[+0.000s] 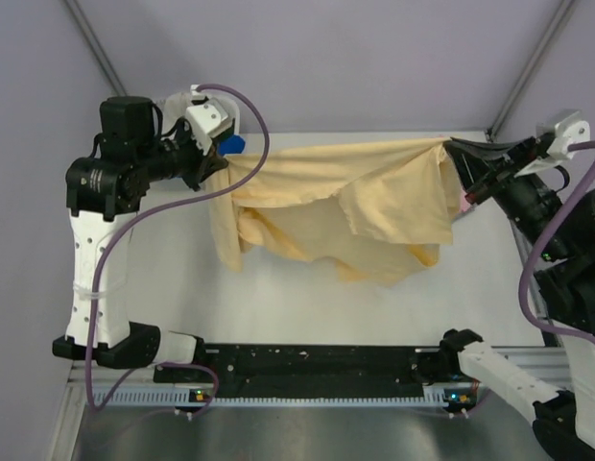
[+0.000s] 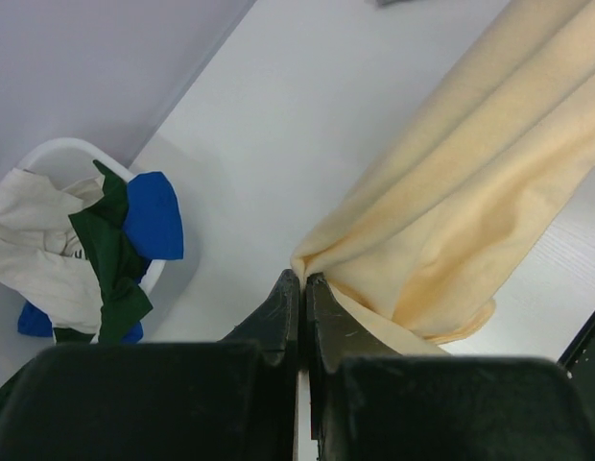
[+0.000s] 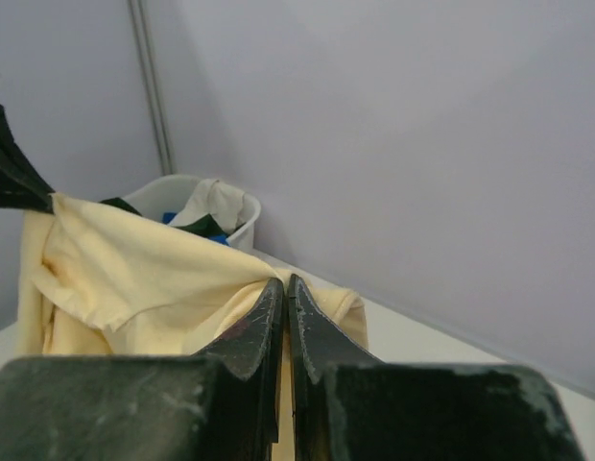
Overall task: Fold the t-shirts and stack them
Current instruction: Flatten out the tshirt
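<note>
Your left pincer (image 1: 224,165) and right pincer (image 1: 451,146) are both clamped on the pale peach-yellow cloth t-shirt (image 1: 355,206) — it hangs stretched between them, from nine to three o'clock, over the white tabletop (image 1: 278,298), its middle sagging.

Setting: a robotics laboratory test cell. Indicators are as follows. Plain lavender-grey wall panels (image 1: 326,58) close off the back and sides of a flat white tabletop (image 1: 307,307). Bare grey metal frame struts (image 1: 94,43) rise at the rear corners. A slotted aluminium mounting rail (image 1: 307,396) runs along the near table edge. Two white-and-black jointed robot arms (image 1: 86,269) stand at its ends. Exposed purple cabling (image 1: 266,130) loops along the arms.
</note>
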Motion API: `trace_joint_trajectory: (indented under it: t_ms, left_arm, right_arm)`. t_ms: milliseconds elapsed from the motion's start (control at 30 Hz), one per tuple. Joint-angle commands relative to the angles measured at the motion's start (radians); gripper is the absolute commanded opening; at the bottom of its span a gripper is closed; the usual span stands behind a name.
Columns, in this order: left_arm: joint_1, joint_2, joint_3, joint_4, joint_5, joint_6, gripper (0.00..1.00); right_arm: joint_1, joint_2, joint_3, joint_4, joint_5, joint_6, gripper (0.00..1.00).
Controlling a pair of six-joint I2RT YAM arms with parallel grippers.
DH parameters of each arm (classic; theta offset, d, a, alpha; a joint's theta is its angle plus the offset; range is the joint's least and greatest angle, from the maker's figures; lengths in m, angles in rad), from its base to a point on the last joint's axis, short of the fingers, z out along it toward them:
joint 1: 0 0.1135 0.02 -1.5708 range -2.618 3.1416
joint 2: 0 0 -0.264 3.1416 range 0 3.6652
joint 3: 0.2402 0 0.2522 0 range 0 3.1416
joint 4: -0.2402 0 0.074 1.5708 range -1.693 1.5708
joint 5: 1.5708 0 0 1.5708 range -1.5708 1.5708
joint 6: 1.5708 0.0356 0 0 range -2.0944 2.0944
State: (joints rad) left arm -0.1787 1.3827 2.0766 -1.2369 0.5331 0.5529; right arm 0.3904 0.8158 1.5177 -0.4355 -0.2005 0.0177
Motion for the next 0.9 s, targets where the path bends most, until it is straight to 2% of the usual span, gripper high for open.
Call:
trace_joint_trajectory:
  t_ms: [0,67,133,233,300,333,367,400,433,467,500,533,633,733,867]
  left_arm:
    - [0.005,-0.001,-0.073,0.094,-0.007,-0.011,0.00]
    - [0.005,0.053,-0.153,0.157,-0.012,-0.021,0.00]
    - [0.004,0.138,-0.174,0.195,-0.015,-0.031,0.00]
    - [-0.013,0.318,-0.106,0.208,-0.012,-0.037,0.00]
    - [-0.028,0.434,-0.022,0.217,-0.031,-0.053,0.00]
    - [-0.037,0.487,0.023,0.221,-0.060,-0.060,0.12]
    - [-0.044,0.540,0.077,0.224,-0.089,-0.065,0.31]
    - [-0.050,0.577,0.129,0.223,-0.116,-0.065,0.51]
    - [-0.053,0.608,0.164,0.220,-0.128,-0.062,0.64]
    - [-0.054,0.618,0.190,0.214,-0.124,-0.054,0.76]
    - [-0.057,0.609,0.189,0.215,-0.101,-0.042,0.95]
    - [-0.061,0.580,0.160,0.226,-0.078,-0.019,0.99]
    - [-0.090,0.443,-0.031,0.272,-0.024,0.086,0.99]
    - [-0.163,0.331,-0.228,0.260,-0.061,0.226,0.99]
    - [-0.205,0.276,-0.435,0.209,-0.047,0.309,0.99]
  right_arm:
    - [0.001,0.135,0.039,0.052,0.180,-0.070,0.00]
    - [-0.004,0.267,0.061,0.052,0.249,-0.105,0.00]
    - [-0.040,0.395,0.096,0.058,0.218,-0.107,0.00]
    - [-0.126,0.619,0.182,0.084,0.113,-0.039,0.00]
    - [-0.168,0.783,0.280,0.077,0.134,0.006,0.00]
    - [-0.182,0.869,0.342,0.061,0.136,0.022,0.00]
    - [-0.197,0.937,0.408,0.041,0.138,0.040,0.00]
    - [-0.206,1.015,0.467,-0.001,0.138,0.075,0.11]
    - [-0.214,1.075,0.564,-0.072,0.136,0.100,0.43]
    - [-0.216,1.130,0.629,-0.141,0.138,0.106,0.67]
    - [-0.216,1.158,0.648,-0.205,0.144,0.108,0.89]
    - [-0.213,1.154,0.616,-0.229,0.151,0.108,0.99]
    - [-0.211,1.053,0.428,-0.227,0.196,0.125,0.99]
    - [-0.191,0.895,0.216,-0.218,0.259,0.151,0.99]
    - [-0.101,0.728,-0.074,-0.223,0.331,0.172,0.99]
